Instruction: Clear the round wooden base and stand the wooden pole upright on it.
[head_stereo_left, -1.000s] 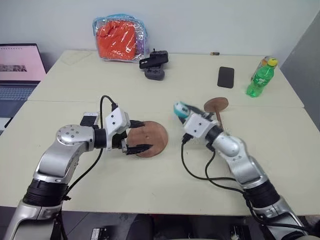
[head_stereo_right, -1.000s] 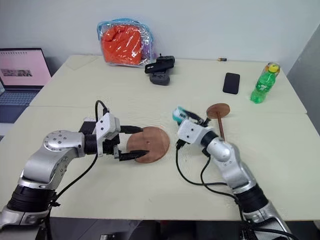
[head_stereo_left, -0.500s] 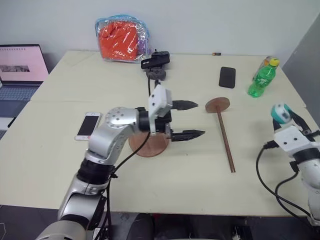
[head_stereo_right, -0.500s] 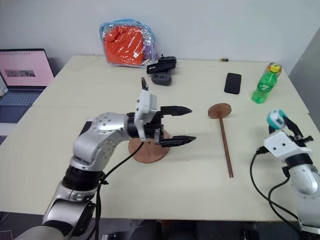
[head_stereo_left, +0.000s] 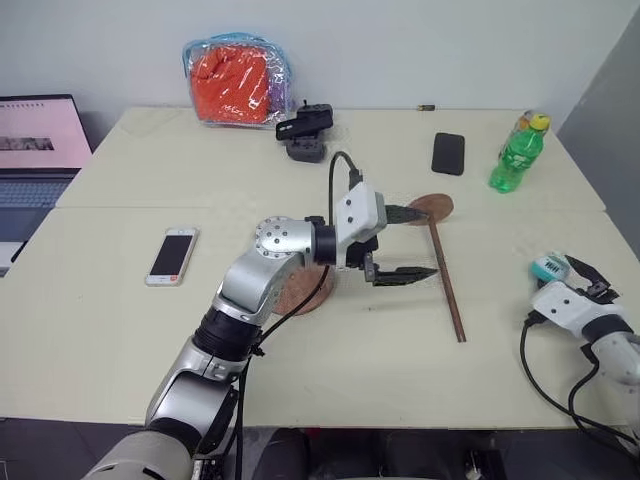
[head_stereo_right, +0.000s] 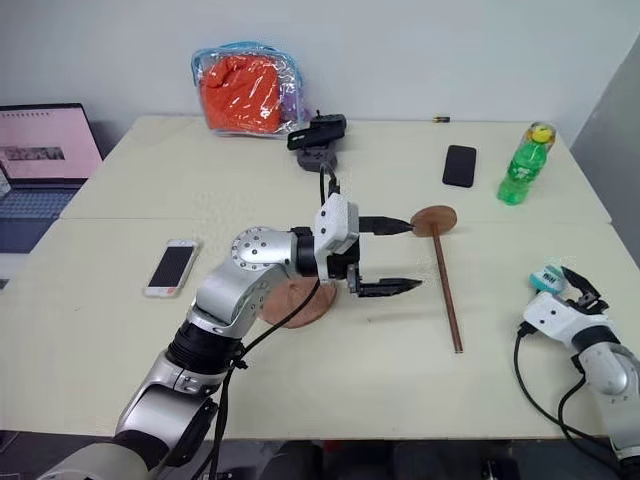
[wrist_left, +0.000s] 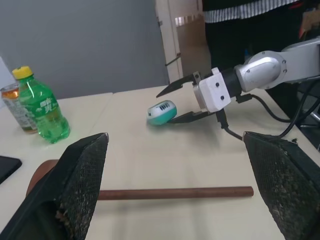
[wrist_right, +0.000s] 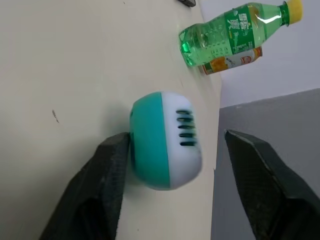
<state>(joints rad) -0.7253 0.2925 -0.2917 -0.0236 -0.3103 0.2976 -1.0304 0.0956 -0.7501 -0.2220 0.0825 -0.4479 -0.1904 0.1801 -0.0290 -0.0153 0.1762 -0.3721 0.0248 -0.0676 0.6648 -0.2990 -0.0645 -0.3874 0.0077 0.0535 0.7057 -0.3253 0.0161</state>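
Pale tabletop is carrying everything: the left gripper is hovering with fingers spread wide and empty beside the wooden pole, which is lying flat; the round wooden base is sitting under that arm. Far right, the right gripper is gaping around a teal-and-white gadget, perhaps touching one finger.

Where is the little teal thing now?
The teal gadget sits on the table's right side, between the right gripper's open fingers, right of the pole.

Silver-grey jointed arms, white wrist housings, black finger pairs, black cables looping from each wrist
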